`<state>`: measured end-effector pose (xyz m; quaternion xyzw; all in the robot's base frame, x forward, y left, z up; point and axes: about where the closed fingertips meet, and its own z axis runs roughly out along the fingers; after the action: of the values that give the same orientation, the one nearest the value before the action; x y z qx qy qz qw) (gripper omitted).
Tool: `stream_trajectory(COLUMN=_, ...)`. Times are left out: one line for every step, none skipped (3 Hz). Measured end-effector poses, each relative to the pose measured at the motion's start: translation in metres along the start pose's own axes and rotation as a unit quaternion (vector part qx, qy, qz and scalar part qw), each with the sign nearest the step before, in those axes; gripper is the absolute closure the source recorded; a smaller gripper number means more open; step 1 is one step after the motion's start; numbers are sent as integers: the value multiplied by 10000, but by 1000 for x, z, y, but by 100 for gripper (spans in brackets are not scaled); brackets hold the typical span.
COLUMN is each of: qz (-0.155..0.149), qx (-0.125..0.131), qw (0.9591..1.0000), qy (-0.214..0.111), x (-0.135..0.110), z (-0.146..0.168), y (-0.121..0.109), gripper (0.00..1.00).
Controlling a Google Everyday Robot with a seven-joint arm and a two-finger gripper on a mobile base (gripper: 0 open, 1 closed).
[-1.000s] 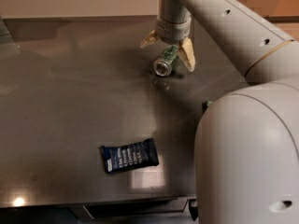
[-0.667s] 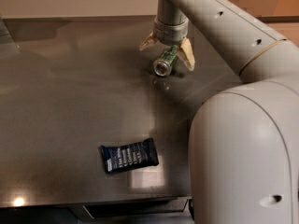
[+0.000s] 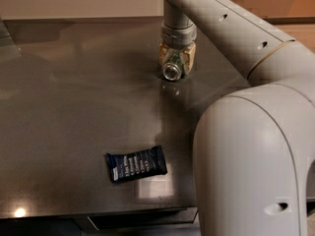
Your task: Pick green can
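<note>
The green can (image 3: 173,68) lies on its side on the dark table (image 3: 74,107), its shiny silver end facing the camera. My gripper (image 3: 175,62) reaches down from the top of the view and its pale fingers (image 3: 190,54) are closing in on both sides of the can. The can rests on or just above the table surface; its dark green body is mostly hidden by the fingers.
A dark blue snack bar wrapper (image 3: 136,163) lies flat near the table's front edge. My arm's large white housing (image 3: 246,166) fills the lower right and hides that part of the table. A wall runs behind the table's far edge.
The gripper's fingers, spread wide on either side of the can before, are closing in on it. The can has stayed in about the same spot.
</note>
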<state>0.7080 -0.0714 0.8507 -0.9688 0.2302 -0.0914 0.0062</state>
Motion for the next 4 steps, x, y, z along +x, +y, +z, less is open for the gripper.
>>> stream_trajectory(qz=21, qx=-44, qw=10000, qy=15, x=2, z=-4, y=5, gripper=64)
stream_trajectory(qz=100, qx=43, qw=9999, qy=-23, x=2, z=-23, y=11, gripper=88)
stream_trajectory(qz=46, qx=166, qw=9999, qy=14, x=-8, z=-53, y=17, gripper=100)
stream_trajectory(qz=-76, qx=223, qw=9997, qy=27, x=-24, z=-83, y=25, gripper=100)
